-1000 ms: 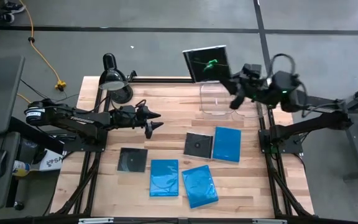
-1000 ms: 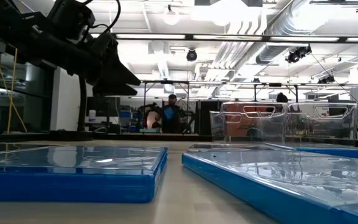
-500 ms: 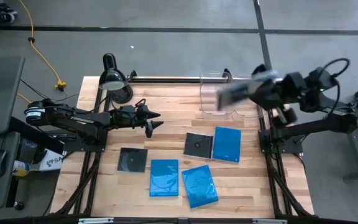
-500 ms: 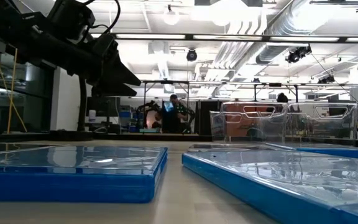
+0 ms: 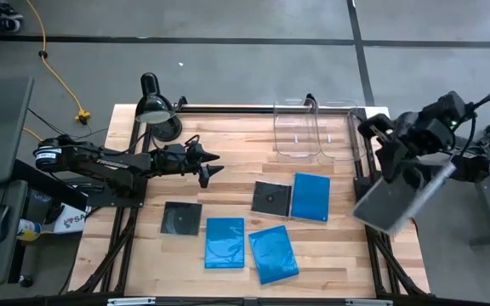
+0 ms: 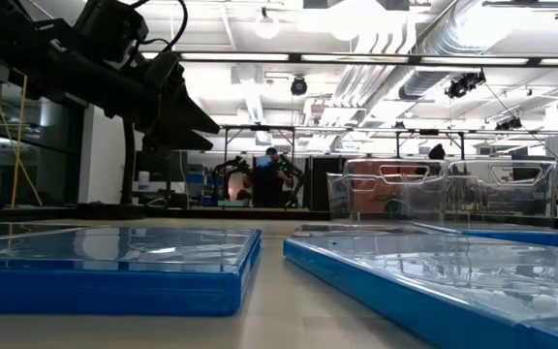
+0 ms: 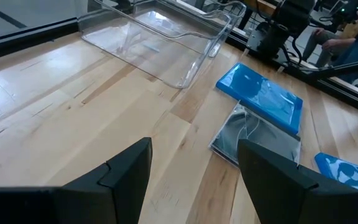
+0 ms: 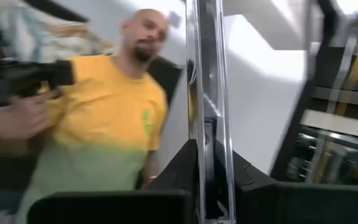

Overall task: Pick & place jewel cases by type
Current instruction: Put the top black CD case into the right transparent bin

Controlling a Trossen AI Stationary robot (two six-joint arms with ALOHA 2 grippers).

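Note:
Two black jewel cases (image 5: 182,218) (image 5: 270,198) and three blue ones (image 5: 310,196) (image 5: 225,242) (image 5: 273,253) lie flat on the wooden table (image 5: 228,144). My right gripper (image 5: 402,174) is up in the air beyond the table's right edge, shut on a third dark jewel case (image 5: 395,202), which shows blurred. My left gripper (image 5: 208,167) hovers open over the table's left middle with nothing between its fingers (image 7: 129,180). It points at a black case (image 7: 257,134) and a blue case (image 7: 260,96). My right gripper pinches the dark jewel case between its two fingers (image 8: 179,180), one on each flat face. The wrist view shows the case edge-on (image 8: 205,124), running out past the fingertips. It is lifted clear of everything, out beyond the table's right edge.
Two clear plastic bins (image 5: 296,132) (image 5: 343,132) stand at the table's far right. A black desk lamp (image 5: 156,110) sits at the far left corner. A person in a yellow shirt (image 8: 104,124) shows beyond the table. Bare wood lies between the left gripper and the bins.
My right gripper has swung the dark case from above the table's far edge, behind the bins, toward the right and near side, turning as it went. The case now hangs past the table's right edge. The grip stayed shut.

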